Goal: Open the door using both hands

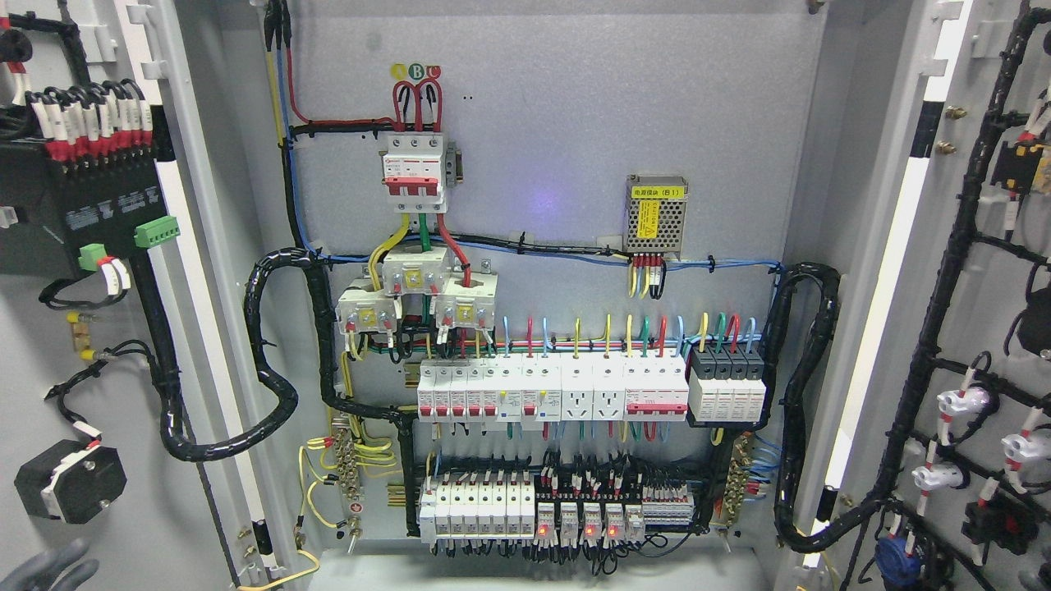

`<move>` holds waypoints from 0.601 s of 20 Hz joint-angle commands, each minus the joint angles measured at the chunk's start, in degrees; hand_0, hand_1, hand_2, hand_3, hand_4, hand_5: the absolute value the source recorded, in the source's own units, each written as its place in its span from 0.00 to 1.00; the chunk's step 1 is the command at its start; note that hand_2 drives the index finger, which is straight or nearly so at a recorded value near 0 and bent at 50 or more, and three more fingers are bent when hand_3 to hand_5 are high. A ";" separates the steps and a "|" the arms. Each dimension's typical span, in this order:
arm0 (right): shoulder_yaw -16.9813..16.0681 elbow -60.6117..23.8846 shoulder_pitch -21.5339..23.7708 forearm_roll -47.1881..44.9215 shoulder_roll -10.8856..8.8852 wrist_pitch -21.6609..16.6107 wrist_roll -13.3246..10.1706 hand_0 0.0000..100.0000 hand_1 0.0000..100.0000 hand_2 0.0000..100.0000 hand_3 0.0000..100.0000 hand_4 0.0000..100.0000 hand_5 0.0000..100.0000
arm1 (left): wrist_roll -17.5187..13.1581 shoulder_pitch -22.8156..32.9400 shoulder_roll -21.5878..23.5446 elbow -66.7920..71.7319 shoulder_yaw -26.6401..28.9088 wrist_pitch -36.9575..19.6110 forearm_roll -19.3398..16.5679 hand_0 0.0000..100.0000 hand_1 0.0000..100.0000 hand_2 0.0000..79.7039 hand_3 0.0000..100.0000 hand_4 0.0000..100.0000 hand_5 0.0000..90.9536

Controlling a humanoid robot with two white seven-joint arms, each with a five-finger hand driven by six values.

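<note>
**Head view: both cabinet doors stand wide, one hand at the left leaf**

You see the grey steel left door (123, 345), its inner face hung with black wiring, swung out at the picture's left, and the matching grey right door (977, 328) swung out opposite. Your left hand (41, 568), grey-gloved, shows at the lower left corner, fingers (61, 554) loosely spread and holding nothing. The left door rises tall just above and right of those fingers. The right hand is out of view.
</note>
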 commanded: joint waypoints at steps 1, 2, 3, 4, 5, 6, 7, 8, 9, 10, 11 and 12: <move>-0.54 -0.31 1.88 -2.91 -0.02 -0.02 0.35 0.00 0.00 0.00 0.00 0.00 0.00 | 0.00 0.18 1.01 4.47 2.62 -5.79 3.05 0.00 0.00 0.00 0.00 0.00 0.00; -0.54 -0.49 2.41 -3.53 -0.19 -0.11 0.35 0.00 0.00 0.00 0.00 0.00 0.00 | 0.00 0.18 1.19 5.00 2.62 -5.79 3.58 0.00 0.00 0.00 0.00 0.00 0.00; -0.54 -0.66 2.85 -4.14 -0.37 -0.11 0.44 0.00 0.00 0.00 0.00 0.00 0.00 | 0.00 0.18 1.28 5.44 2.62 -5.79 4.02 0.00 0.00 0.00 0.00 0.00 0.00; -0.54 -0.67 3.20 -4.84 -0.37 -0.11 0.44 0.00 0.00 0.00 0.00 0.00 0.00 | 0.00 0.18 1.36 5.79 2.62 -5.70 4.46 0.00 0.00 0.00 0.00 0.00 0.00; -0.54 -0.67 3.29 -5.37 -0.37 -0.11 0.44 0.00 0.00 0.00 0.00 0.00 0.00 | 0.00 0.18 1.37 6.23 2.62 -5.70 4.99 0.00 0.00 0.00 0.00 0.00 0.00; -0.72 -0.75 3.29 -5.64 -0.46 -0.11 0.44 0.00 0.00 0.00 0.00 0.00 0.00 | 0.00 0.18 1.45 6.67 2.62 -5.70 5.69 0.00 0.00 0.00 0.00 0.00 0.00; -1.15 -0.75 3.29 -5.82 -0.46 -0.11 0.44 0.00 0.00 0.00 0.00 0.00 0.00 | 0.00 0.09 1.45 7.20 2.62 -5.62 6.39 0.00 0.00 0.00 0.00 0.00 0.00; -1.33 -0.75 3.29 -5.99 -0.46 -0.11 0.35 0.00 0.00 0.00 0.00 0.00 0.00 | 0.00 0.09 1.63 7.72 2.62 -5.61 6.92 0.00 0.00 0.00 0.00 0.00 0.00; -1.59 -0.75 3.29 -6.17 -0.37 -0.03 0.35 0.00 0.00 0.00 0.00 0.00 0.00 | 0.00 0.00 1.89 8.08 2.62 -5.61 7.45 0.00 0.00 0.00 0.00 0.00 0.00; -1.60 -0.75 3.47 -6.61 -0.28 -0.02 0.35 0.00 0.00 0.00 0.00 0.00 0.00 | 0.00 0.00 1.98 8.34 2.62 -5.61 8.15 0.00 0.00 0.00 0.00 0.00 0.00; -1.60 -0.75 3.73 -7.22 -0.28 -0.02 0.35 0.00 0.00 0.00 0.00 0.00 0.00 | 0.00 0.00 2.07 8.78 2.62 -5.61 8.85 0.00 0.00 0.00 0.00 0.00 0.00; -1.68 -0.75 3.91 -7.66 -0.28 -0.02 0.35 0.00 0.00 0.00 0.00 0.00 0.00 | 0.00 0.00 2.33 9.05 2.71 -5.61 9.38 0.00 0.00 0.00 0.00 0.00 0.00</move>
